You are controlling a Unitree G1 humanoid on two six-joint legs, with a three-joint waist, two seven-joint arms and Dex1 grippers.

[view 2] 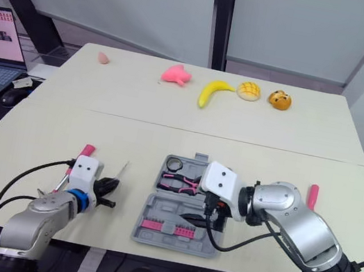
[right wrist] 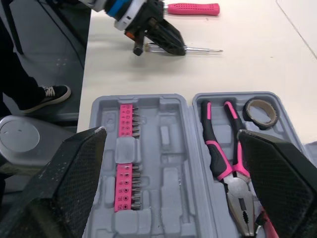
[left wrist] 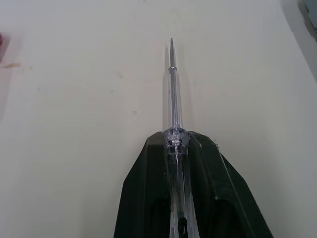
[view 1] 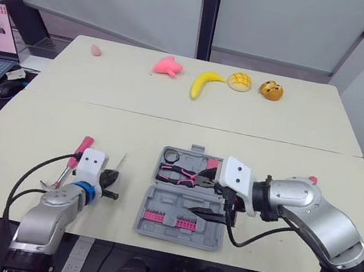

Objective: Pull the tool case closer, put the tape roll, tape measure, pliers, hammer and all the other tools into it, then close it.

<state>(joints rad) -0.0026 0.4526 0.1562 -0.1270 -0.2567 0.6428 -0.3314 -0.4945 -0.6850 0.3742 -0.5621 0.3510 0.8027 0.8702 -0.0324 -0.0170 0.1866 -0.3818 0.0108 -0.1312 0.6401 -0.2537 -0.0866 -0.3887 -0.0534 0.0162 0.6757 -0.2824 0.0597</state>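
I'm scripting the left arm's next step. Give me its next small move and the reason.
Probably lift the left gripper and carry the screwdriver rightward to the tool case. The gripper is shut on the clear handle, the shaft is low near the table left of the case, and the case lies open with free slots beside the pliers and tape roll.

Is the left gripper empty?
No: the left gripper is shut on a screwdriver, whose metal shaft sticks out past the fingertips.
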